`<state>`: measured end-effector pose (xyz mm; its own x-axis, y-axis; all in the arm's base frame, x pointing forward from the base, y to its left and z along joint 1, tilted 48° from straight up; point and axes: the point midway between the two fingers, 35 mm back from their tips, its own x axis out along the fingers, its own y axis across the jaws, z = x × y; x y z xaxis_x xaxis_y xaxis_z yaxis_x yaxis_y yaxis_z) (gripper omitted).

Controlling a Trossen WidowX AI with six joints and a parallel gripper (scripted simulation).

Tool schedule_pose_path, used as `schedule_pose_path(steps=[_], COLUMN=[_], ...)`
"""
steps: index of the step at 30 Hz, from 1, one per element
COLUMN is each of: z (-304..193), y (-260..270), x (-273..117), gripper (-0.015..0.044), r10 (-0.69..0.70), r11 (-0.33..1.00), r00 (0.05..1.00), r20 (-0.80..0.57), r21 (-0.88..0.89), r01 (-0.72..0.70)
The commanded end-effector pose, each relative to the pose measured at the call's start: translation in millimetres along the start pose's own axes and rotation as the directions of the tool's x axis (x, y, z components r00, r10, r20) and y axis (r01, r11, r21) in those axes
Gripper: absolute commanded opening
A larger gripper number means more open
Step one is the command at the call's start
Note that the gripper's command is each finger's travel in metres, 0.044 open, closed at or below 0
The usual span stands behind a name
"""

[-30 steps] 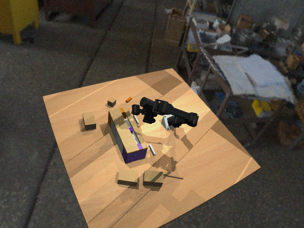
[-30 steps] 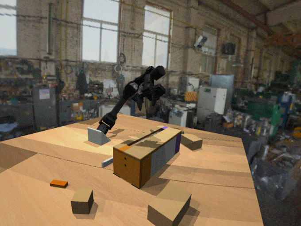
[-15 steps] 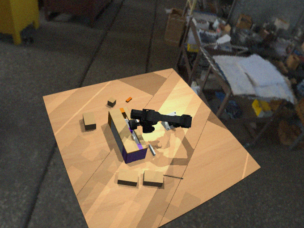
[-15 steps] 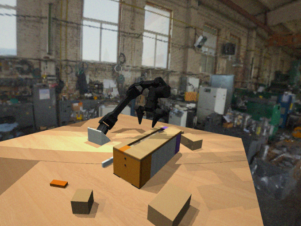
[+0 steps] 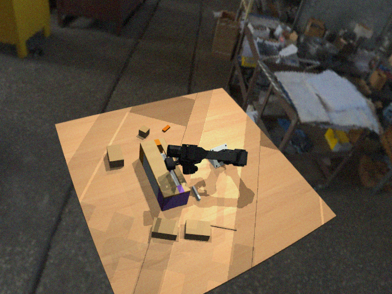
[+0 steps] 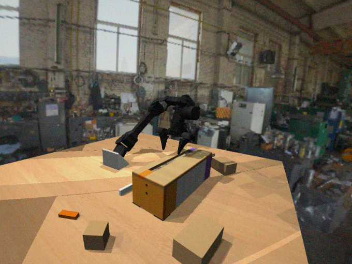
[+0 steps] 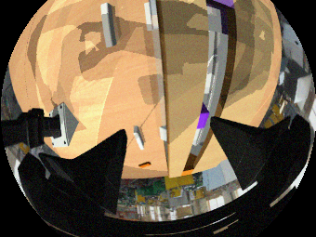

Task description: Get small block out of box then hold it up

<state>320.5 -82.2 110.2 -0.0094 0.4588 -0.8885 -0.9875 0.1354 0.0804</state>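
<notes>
While the end effector (image 5: 173, 163) (image 6: 171, 151) (image 7: 170, 128) stands wide and empty, the purple block (image 7: 203, 116) remains inside the box (image 5: 152, 163) (image 6: 176, 173) (image 7: 186, 96) beneath it; release, pickup and hold are all left.

The box (image 5: 152, 167) is standing on the table (image 5: 281, 209). Relative to the box, the black arm (image 5: 222, 156) is reaching over its slotted top; two tan blocks (image 5: 165, 229) (image 5: 198, 230) are lying beyond its purple end.

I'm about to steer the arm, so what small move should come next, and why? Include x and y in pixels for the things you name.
Probably ease the claw (image 5: 170, 163) (image 6: 171, 151) (image 7: 170, 128) down toward the slot: it hangs open above the box (image 5: 153, 166) (image 6: 155, 193) (image 7: 183, 100), and the purple block (image 7: 203, 116) shows inside.
</notes>
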Motion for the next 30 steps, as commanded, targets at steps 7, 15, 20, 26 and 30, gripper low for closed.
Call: schedule_pose_path(steps=[7,15,20,26,30], z=[4.6,8.1,10.7,13.7,15.4], y=[1.4,1.6,1.7,2.3,2.7], x=[18.3,30.8,38.5,47.7,52.8], gripper=[0.04,0.04,0.04,0.04,0.04], r10=[0.006,0.006,0.006,0.006,0.006], r11=[1.0,1.0,1.0,1.0,1.0], r00=[1.0,1.0,1.0,1.0,1.0], r20=[0.006,0.007,0.007,0.008,0.008], r21=[0.007,0.007,0.007,0.006,0.006], r01=[-0.006,-0.006,-0.006,-0.006,-0.006])
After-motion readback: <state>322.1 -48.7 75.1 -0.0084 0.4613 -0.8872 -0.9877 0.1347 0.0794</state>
